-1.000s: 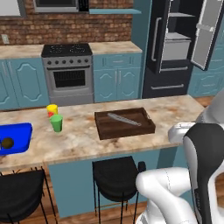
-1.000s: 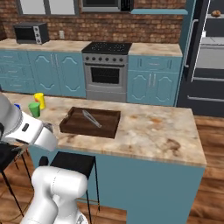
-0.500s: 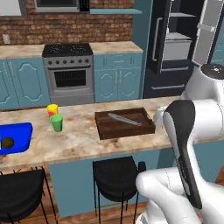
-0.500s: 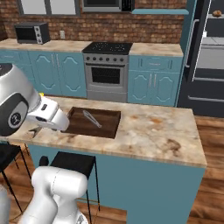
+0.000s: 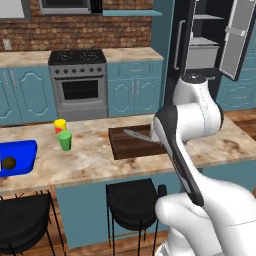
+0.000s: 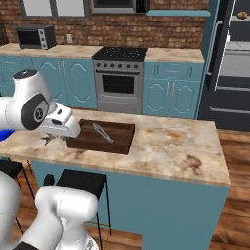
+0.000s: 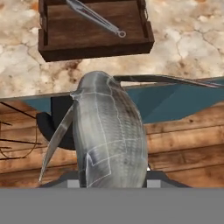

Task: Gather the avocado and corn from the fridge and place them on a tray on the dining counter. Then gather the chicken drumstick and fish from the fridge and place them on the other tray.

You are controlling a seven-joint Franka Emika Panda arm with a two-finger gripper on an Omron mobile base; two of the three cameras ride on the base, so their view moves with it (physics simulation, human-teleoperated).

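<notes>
My gripper (image 6: pixel 54 135) is shut on the fish (image 7: pixel 109 140), a silvery-grey body with thin fins that hides the fingertips. It hangs just off the near edge of the dining counter (image 6: pixel 171 146), left of the dark brown tray (image 6: pixel 105 137) in the right base view. That tray (image 7: pixel 94 33) holds a slim grey metal utensil (image 7: pixel 94 17). The avocado (image 5: pixel 8 162) lies on a blue tray (image 5: pixel 22 152) at the counter's left end. The corn is out of view. The fridge (image 5: pixel 200 45) stands open at the back; a small brown lump, seemingly the chicken drumstick (image 6: pixel 241 15), sits on a shelf.
A yellow cup (image 5: pixel 60 124) and a green cup (image 5: pixel 64 140) stand on the counter between the two trays. Black stools (image 5: pixel 131 200) sit under the near edge. A stove (image 5: pixel 80 80) and teal cabinets line the back wall.
The arm has swung up and across with the fish, carrying the hand from low at the side to the counter's near edge beside the brown tray.
</notes>
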